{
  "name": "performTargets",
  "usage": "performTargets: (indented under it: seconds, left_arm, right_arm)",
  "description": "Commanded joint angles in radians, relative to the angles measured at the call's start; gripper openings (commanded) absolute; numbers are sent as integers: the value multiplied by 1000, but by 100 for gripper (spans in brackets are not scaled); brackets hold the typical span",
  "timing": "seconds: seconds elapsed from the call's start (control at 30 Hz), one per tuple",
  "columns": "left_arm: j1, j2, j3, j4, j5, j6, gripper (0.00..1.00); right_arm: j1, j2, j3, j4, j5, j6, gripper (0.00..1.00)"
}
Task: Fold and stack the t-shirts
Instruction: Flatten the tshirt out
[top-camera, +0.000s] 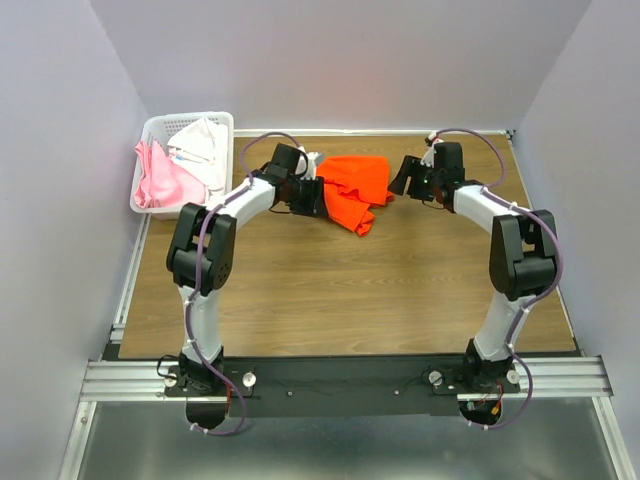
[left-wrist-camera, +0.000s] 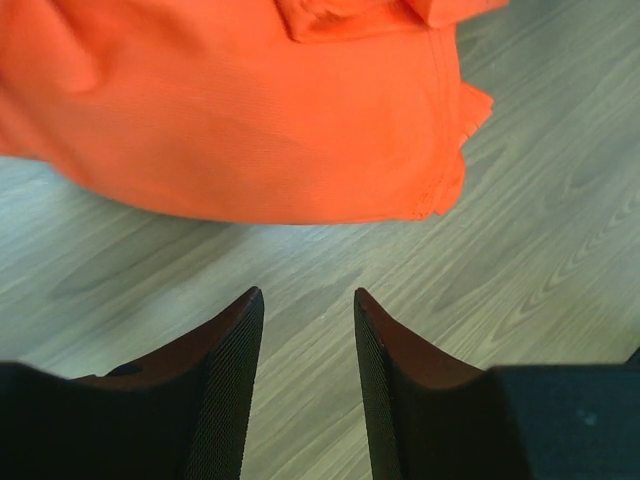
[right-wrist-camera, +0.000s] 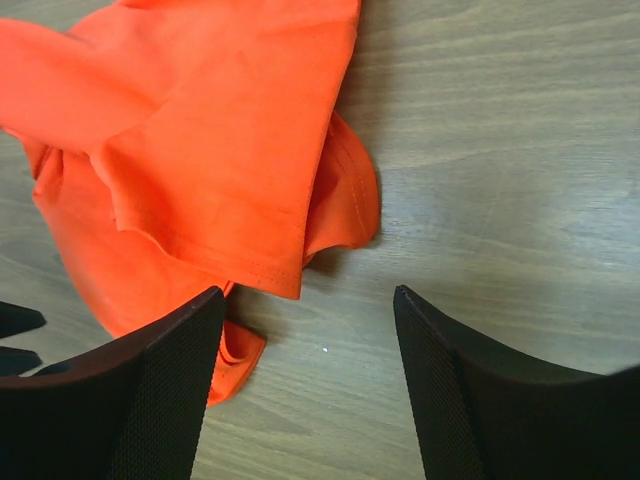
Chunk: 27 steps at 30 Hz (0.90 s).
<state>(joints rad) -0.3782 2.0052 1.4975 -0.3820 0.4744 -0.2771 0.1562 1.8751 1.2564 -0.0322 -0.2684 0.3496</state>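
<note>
T-shirt (left-wrist-camera: 250, 120) hem clear of left claw (left-wrist-camera: 308, 293)

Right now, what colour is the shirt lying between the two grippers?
The t-shirt is plain bright orange, shown best in the right wrist view.

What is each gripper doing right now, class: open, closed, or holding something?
Left gripper: open, holding nothing; orange t-shirt lies just ahead.
Right gripper: open, holding nothing.
</note>
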Motion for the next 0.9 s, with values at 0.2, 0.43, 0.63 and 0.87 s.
performTargets:
  seconds: [0.2,0.43,0.63,0.87]
  left_arm:
    - [-74,89,6,46,133,-7,48]
    - [-74,118,6,89,155,-45,52]
    - [-74,164,47,91,167,-57,56]
    - [-74,213,110,68,175,-68,60]
  right_arm:
    - [46,85,37,-15,-77,31,61]
    - [57,147,74,-15,-77,43,58]
    - [57,194,116,-18,-61,55,56]
    - [59,188,104,-25,-63,60,50]
